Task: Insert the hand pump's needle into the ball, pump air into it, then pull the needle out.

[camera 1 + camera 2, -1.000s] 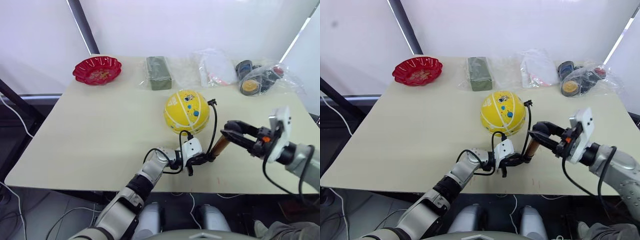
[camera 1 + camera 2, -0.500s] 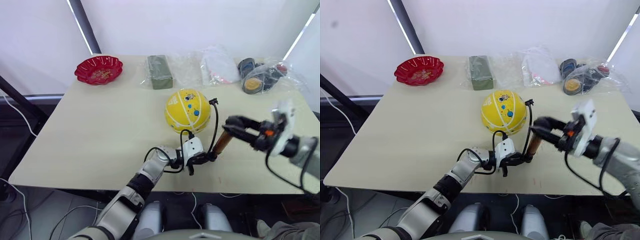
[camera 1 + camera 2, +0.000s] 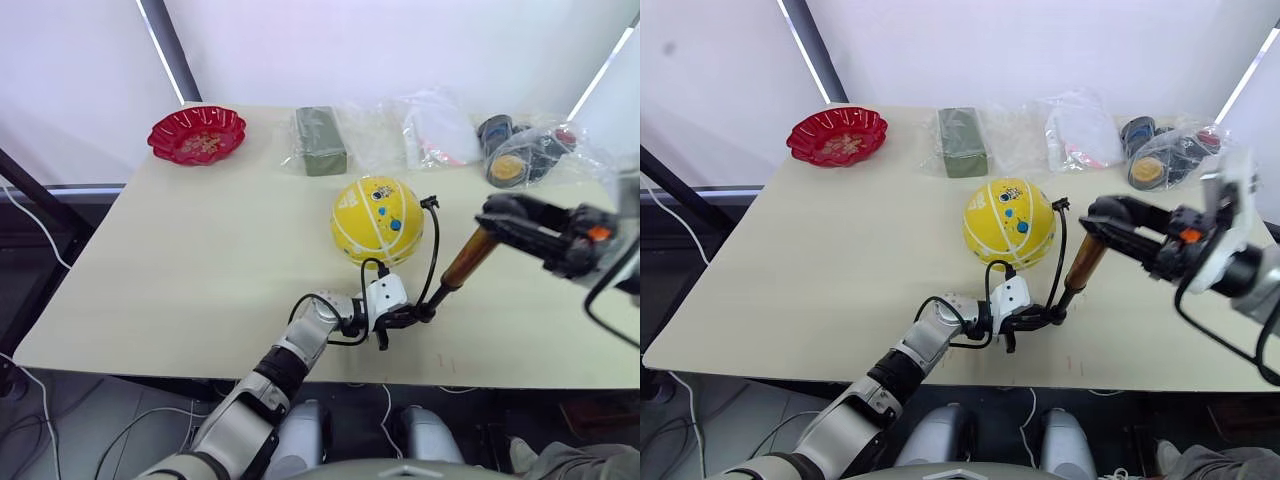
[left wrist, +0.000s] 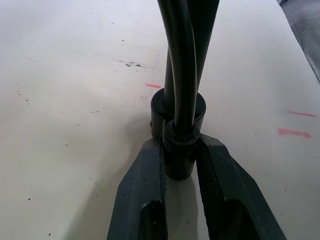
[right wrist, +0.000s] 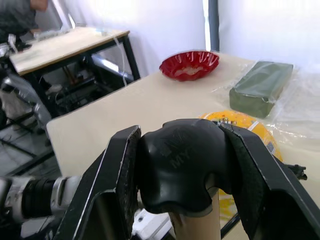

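Left gripper [image 3: 400, 318]: mine, low over the near part of the table, fingers [image 4: 145, 180] clamped on the black base cap of the hand pump; in the left wrist view the cap sits pinched between both fingers, its bottom on the tabletop.
Right gripper [image 3: 1110, 215]: mine, raised over the right side of the table, fingers [image 5: 117, 175] closed around the black T-handle, one on each side of it.
Hand pump [image 3: 466, 257]: gold-bronze cylinder tilted, base low at my left gripper, top leaning up and to the right toward my right gripper; handle at the top end.
Hose [image 3: 433, 250]: thin, black, rises from the pump's base in a loop and arcs up to the right side of the ball.
Needle [image 3: 427, 203]: small black fitting at the hose end, just beside the ball's upper right; whether the tip is in the ball I cannot tell.
Ball [image 3: 376, 220]: yellow, white stripes, blue prints, resting on the table just beyond my left gripper, mid-table.
Table [image 3: 200, 250]: pale, with faint red marks near the pump base.
Red bowl [image 3: 198, 134]: far left corner, well apart from the ball.
Green block [image 3: 319, 141]: far edge, wrapped in clear plastic.
Plastic bags [image 3: 500, 150]: far right, holding dark round items.
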`<state>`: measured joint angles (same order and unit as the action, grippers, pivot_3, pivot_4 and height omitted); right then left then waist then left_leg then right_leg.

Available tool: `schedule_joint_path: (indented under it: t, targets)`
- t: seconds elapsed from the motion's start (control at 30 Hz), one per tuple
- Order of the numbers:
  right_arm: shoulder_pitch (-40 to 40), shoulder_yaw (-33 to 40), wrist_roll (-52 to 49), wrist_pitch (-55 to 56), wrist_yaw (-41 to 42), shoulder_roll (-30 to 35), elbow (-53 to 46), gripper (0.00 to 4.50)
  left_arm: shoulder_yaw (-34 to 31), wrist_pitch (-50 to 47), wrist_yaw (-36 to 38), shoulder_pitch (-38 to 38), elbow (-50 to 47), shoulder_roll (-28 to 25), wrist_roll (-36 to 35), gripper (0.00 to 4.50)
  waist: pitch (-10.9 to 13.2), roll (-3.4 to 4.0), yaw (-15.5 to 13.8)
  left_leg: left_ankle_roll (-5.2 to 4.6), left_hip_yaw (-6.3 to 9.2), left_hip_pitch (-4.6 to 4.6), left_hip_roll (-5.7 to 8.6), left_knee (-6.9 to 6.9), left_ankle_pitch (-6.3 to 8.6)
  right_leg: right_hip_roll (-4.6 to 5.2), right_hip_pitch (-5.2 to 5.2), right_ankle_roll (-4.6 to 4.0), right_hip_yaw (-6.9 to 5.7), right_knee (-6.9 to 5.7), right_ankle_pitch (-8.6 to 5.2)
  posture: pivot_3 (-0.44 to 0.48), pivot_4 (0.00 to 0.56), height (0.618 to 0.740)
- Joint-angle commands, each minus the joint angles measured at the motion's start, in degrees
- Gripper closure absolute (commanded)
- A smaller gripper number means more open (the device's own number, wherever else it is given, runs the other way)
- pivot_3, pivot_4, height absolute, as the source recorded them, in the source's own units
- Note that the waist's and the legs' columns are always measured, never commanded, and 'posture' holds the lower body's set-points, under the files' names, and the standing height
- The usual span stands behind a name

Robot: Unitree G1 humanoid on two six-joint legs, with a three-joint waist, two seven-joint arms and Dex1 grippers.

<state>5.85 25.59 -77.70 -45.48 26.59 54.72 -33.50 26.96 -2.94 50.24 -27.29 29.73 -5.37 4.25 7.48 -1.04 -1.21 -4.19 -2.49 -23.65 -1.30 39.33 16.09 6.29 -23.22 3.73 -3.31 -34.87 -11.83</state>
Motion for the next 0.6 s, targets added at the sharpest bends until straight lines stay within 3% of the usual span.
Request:
schedule_joint_path:
  t: [0.03, 0.17, 0.33, 0.43, 0.6]
  targets:
    - [-4.27, -6.90, 11.89, 2.20, -0.05, -3.08, 1.41, 2.57, 0.92, -2.56, 0.05, 2.37, 3.47, -1.55, 1.79, 4.14, -0.09, -0.03, 0.08, 0.00, 0.01, 0.01, -0.02, 0.03, 0.00, -0.01, 0.00, 0.00, 0.00, -0.03, 0.00, 0.000, 0.150, 0.740]
    - [-10.74, -18.83, 27.07, 8.95, 4.09, -6.74, 5.48, 2.57, 0.90, -2.65, -0.39, 2.26, 3.48, -1.64, 1.86, 4.14, -0.58, -0.22, 0.22, 0.01, 0.12, 0.11, -0.07, 0.04, 0.00, -0.16, 0.04, 0.00, 0.03, -0.03, -0.01, 0.000, 0.150, 0.740]
    - [-10.99, -22.03, 31.64, 12.98, 6.37, -11.53, 8.45, 2.57, 0.94, -2.49, -0.46, 2.13, 3.60, -1.79, 1.94, 4.14, -0.76, -0.05, 0.27, 0.01, 0.12, 0.24, -0.06, 0.03, 0.00, -0.15, 0.14, 0.00, 0.02, -0.03, -0.01, 0.000, 0.150, 0.740]
    - [-9.37, -18.74, 29.39, 11.97, 5.66, -11.89, 5.40, 2.57, 0.96, -2.37, -0.45, 1.99, 3.75, -1.87, 1.93, 4.14, -0.74, -0.04, 0.32, 0.01, 0.09, 0.35, -0.08, 0.01, 0.00, -0.15, 0.21, 0.00, 0.04, -0.03, -0.01, 0.000, 0.150, 0.740]
    - [-3.15, -7.21, 16.35, 7.07, 2.58, -7.97, -0.75, 2.57, 1.05, -2.18, -0.30, 1.95, 4.04, -1.87, 1.88, 4.14, -0.46, 0.31, 0.22, 0.01, 0.09, 0.24, -0.07, 0.02, 0.00, -0.11, 0.14, -0.01, 0.04, -0.03, 0.01, 0.000, 0.150, 0.740]
